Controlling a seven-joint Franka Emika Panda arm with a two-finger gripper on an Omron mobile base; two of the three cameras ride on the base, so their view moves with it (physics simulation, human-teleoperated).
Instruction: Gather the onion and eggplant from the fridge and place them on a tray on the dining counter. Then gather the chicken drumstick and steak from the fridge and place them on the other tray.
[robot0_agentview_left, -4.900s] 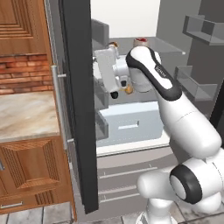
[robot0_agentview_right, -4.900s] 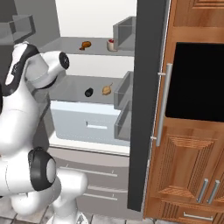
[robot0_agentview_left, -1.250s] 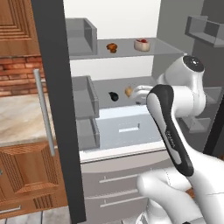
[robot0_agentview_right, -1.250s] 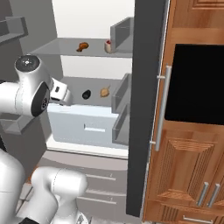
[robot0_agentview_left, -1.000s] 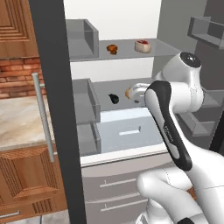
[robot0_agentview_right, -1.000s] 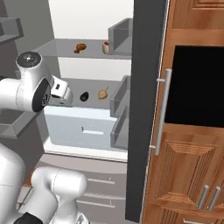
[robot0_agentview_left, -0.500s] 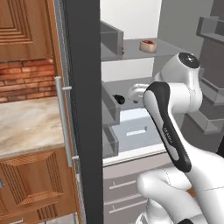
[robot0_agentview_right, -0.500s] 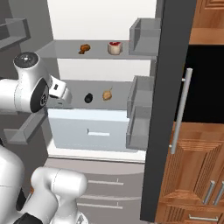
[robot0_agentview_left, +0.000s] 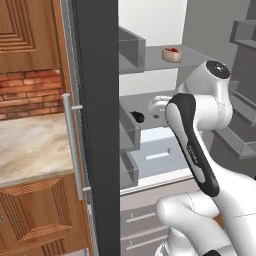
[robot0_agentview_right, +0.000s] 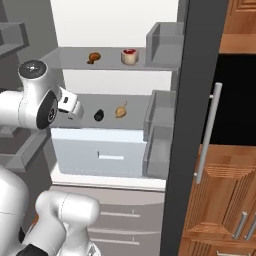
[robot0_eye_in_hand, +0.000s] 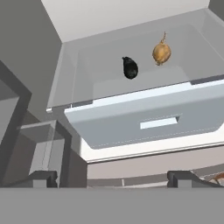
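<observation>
I am working the first step, the vegetables, with the fridge (robot0_agentview_right: 200, 125) doors standing open. The onion (robot0_eye_in_hand: 161, 52) and the dark eggplant (robot0_eye_in_hand: 129, 68) are lying just beside each other, apart, on the middle shelf (robot0_eye_in_hand: 87, 70) above the pale drawer (robot0_eye_in_hand: 153, 118). My end effector (robot0_eye_in_hand: 111, 177) is hanging in front of and a little above that shelf with its fingers spread wide, gripping nothing. Up on the top shelf (robot0_agentview_right: 80, 55) I am seeing the chicken drumstick (robot0_agentview_right: 93, 58) and the steak. Next I judge I need to advance the hand over the drawer front toward the eggplant, the nearer one. I am finding no labels or writing to read.
</observation>
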